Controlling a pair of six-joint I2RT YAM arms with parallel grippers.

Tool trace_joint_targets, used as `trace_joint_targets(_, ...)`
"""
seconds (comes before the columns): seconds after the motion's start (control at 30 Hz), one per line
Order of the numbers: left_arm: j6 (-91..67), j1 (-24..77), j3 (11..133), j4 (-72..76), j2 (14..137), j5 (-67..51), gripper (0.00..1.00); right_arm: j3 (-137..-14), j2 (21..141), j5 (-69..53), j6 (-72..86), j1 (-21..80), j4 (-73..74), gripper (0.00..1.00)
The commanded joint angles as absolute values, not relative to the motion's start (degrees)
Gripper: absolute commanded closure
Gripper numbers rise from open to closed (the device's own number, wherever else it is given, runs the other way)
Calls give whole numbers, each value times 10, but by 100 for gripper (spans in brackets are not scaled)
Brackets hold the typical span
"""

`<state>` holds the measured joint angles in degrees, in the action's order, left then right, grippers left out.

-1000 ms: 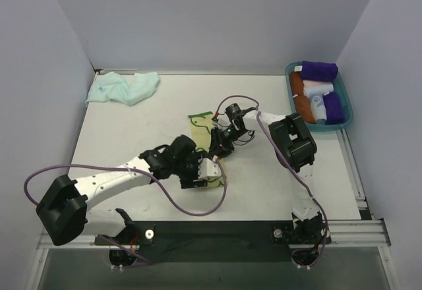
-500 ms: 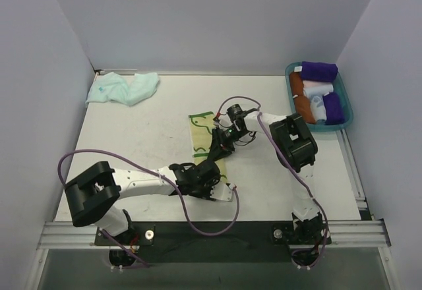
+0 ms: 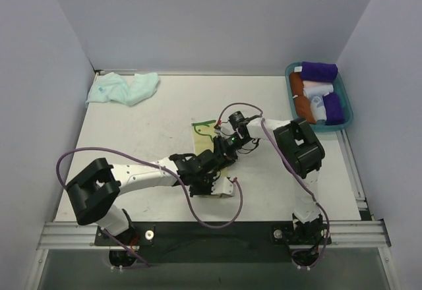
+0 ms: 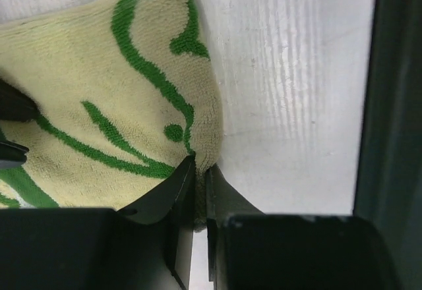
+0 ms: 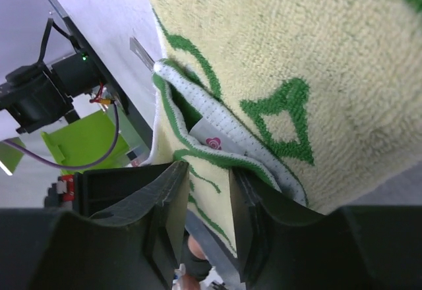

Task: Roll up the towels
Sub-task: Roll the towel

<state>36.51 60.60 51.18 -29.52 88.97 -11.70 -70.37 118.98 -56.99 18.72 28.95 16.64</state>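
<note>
Roll start: left gripper (image 4: 200,168) pinches yellow towel (image 4: 86,99) corner, jaws narrow; right gripper (image 5: 210,171) partly open at folded hem. 2 grips likely for even curl. 1 mint towel (image 3: 123,87) waits.

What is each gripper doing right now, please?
Left gripper: closed on the yellow towel corner.
Right gripper: partly open at the same towel's edge.

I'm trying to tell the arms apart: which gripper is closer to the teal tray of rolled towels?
Right. The right gripper sits on the yellow towel, left of the tray; the left gripper pinches that towel's near corner, farther away.
</note>
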Motion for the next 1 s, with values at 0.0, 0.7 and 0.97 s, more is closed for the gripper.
trace_joint_targets(0.0, 328, 573, 564, -380, 867, -259, 83, -709, 1136, -536, 142, 281, 203, 67)
trace_joint_targets(0.7, 333, 328, 785, -486, 1053, -492, 85, -752, 1055, -519, 80, 200, 286, 61)
trace_joint_targets(0.97, 327, 287, 819, -493, 1130, -521, 85, -726, 993, -538, 74, 191, 295, 60)
